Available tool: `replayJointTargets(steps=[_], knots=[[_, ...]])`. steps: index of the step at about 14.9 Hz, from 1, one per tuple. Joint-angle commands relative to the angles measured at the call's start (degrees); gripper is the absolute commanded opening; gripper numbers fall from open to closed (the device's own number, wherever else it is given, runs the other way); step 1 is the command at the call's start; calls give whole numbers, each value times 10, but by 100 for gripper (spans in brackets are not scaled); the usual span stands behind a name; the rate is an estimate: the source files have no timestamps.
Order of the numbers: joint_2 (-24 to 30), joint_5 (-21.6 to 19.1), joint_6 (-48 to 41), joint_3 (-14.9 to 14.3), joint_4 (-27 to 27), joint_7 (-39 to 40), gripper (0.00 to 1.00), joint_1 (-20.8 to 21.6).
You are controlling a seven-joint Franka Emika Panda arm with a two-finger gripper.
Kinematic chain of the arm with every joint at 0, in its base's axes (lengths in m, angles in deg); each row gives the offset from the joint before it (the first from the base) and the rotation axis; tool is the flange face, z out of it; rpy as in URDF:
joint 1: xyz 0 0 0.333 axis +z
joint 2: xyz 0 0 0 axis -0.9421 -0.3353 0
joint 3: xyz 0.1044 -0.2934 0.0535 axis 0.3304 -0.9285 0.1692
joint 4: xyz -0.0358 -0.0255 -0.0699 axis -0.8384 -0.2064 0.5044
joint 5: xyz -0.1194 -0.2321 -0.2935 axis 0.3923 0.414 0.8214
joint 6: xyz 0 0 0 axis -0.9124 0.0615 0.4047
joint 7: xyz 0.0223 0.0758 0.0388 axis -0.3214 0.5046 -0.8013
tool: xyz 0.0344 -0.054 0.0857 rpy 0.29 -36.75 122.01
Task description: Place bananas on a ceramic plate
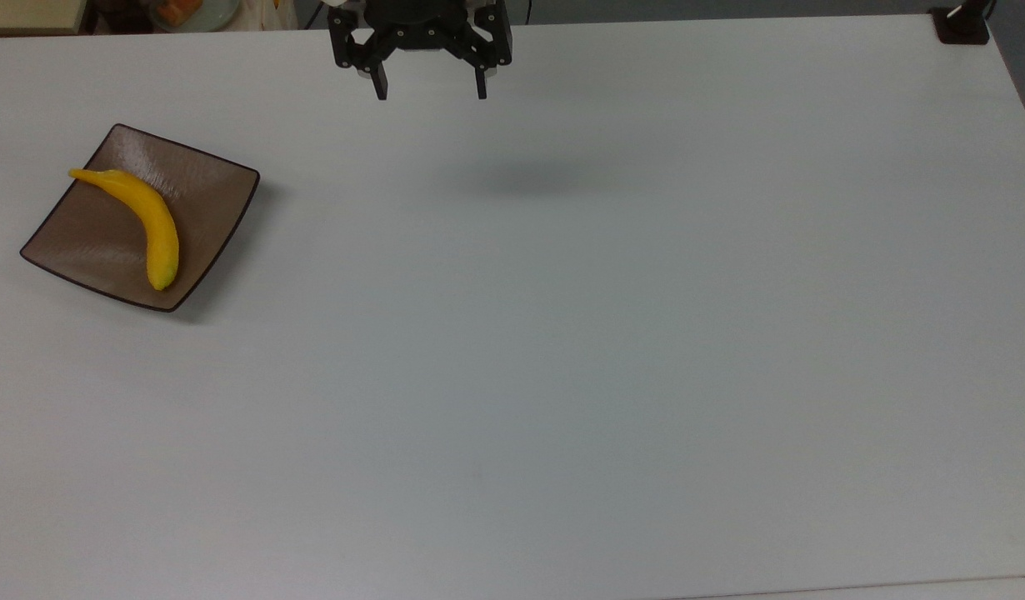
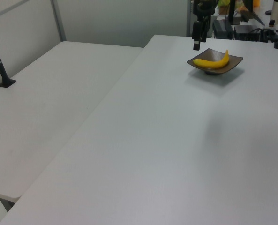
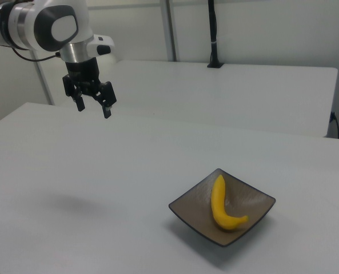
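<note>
Now banana (image 1: 142, 221) on plate (image 1: 212, 208); fingers (image 1: 382, 83) spread, high above table (image 1: 612, 350)

The arm (image 3: 38, 23) hangs raised with its wrist pointing down, the gripper (image 1: 430, 90) jaws spread wide, holding nothing.

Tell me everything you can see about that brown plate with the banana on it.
The ceramic plate is square, glossy taupe-brown, with a thin dark rim, rounded corners and upturned edges. It sits flat on the white table, near the top view's left edge, turned cornerwise. One curved yellow banana with a greenish tip lies across it, its thin stem reaching a corner. Nothing else touches it; the tool hangs open in the air, well away.
</note>
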Motion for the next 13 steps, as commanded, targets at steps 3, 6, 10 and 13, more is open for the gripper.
replayJointTargets(steps=[3,6,10,13], knots=[[21,70,3,-14,-51,-12,100,52],[22,63,4,-14,-49,-13,100,47],[26,32,19,0,-49,-13,100,12],[33,23,19,1,-49,-25,100,-7]])
